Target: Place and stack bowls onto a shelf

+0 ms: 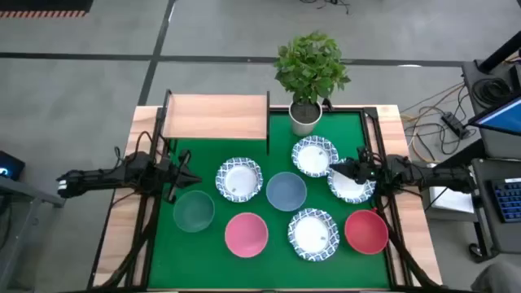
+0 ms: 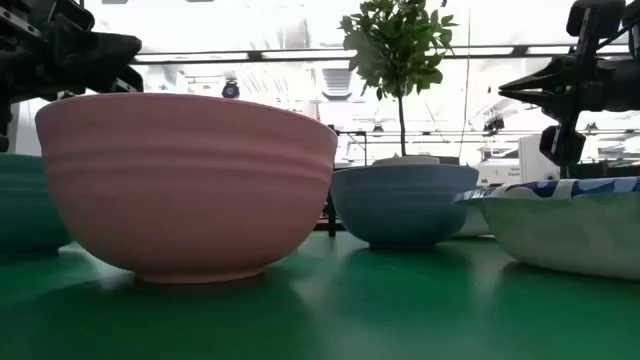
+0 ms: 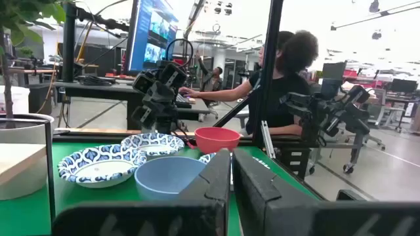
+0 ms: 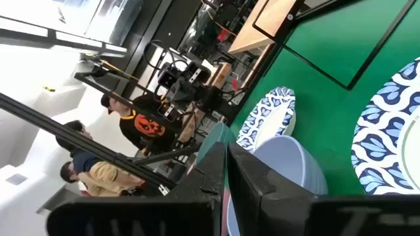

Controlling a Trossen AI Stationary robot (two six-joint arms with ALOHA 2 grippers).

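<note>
Nothing stacked yet: all eight bowls sit on the green table top (image 1: 326,262), shelf bare.

Near row, bottom of high view: matte pink round bowl (image 1: 246,232), white bowl with blue patterned rim (image 1: 313,233), glossy red bowl (image 1: 366,230), and the translucent dark green bowl (image 1: 194,209) at lower left. Middle: second patterned bowl (image 1: 239,179), grey-blue plain bowl (image 1: 286,190), third patterned bowl (image 1: 351,185) at centre right. Farther up: fourth patterned bowl (image 1: 313,155). All upright, mouths up, separate; some rims nearly touch.

Left gripper (image 1: 188,172) at centre left, fingers pressed together, empty, pointing right. Green bowl lies just below its tip, closest target. Right gripper (image 1: 336,168) at centre right, also closed and empty, pointing left, tip over the gap between the third and fourth patterned bowls.

Key relation: the light-wood rectangular shelf board on a thin black frame (image 1: 216,116) sits upper left of the table, long axis left-right, directly above the left gripper in frame and well apart from the right one. Left arm is clearly nearer, so I'd expect it to feed the shelf; jaws must open first.

Far edge: leafy green plant in a pale pot (image 1: 307,114), just right of the shelf. Collision risk on that side.
</note>
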